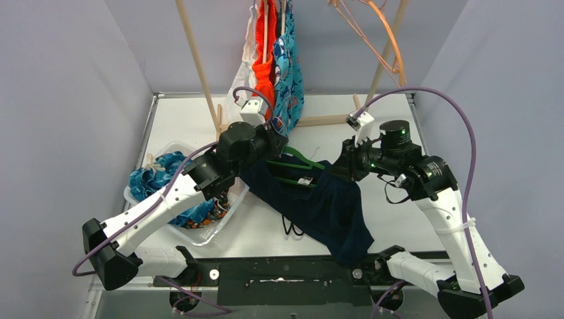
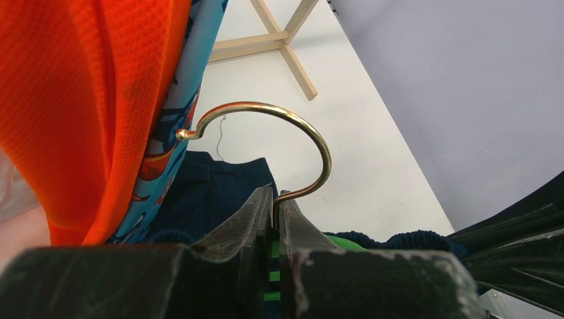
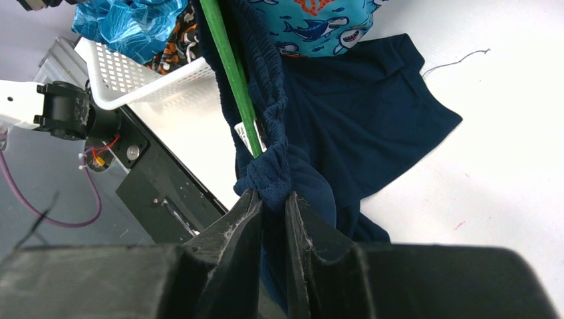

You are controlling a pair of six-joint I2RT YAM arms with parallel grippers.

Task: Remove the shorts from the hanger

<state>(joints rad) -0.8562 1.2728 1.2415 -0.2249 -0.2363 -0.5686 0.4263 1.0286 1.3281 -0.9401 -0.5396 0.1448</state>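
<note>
Looking down from the top camera, I have the navy shorts (image 1: 326, 206) held up above the table (image 1: 266, 229) at the centre, their cloth trailing toward 5 o'clock and reaching the near edge. They are threaded on the green hanger (image 1: 297, 159), which lies at their 11 o'clock end.

My left gripper (image 2: 274, 199) is pressed together on the hanger, pinching it right at the foot of its brass hook (image 2: 299, 126). The hook curls up free above the fingertips.

My right gripper (image 3: 274, 199), coming in from 3 o'clock, is nipped onto the waistband (image 3: 269, 133) of the navy shorts. A bunched wad of the ribbed cloth is caught between its fingers, just beside the end of the green bar. The waistband is wrapped round that bar, so the shorts are not yet off.

At 9 o'clock sits a plastic basket (image 1: 223, 226) with blue shorts (image 1: 156, 176) and camo shorts (image 1: 213, 211) heaped inside.

At 12 o'clock a wooden rack (image 1: 196, 60) stands at the back of the table, with orange shorts (image 1: 265, 66) and teal shorts (image 1: 290, 73) hanging side by side, touching. The teal pair reaches down just beside my left gripper. Bare hangers (image 1: 386, 40) hang at 1 o'clock.
</note>
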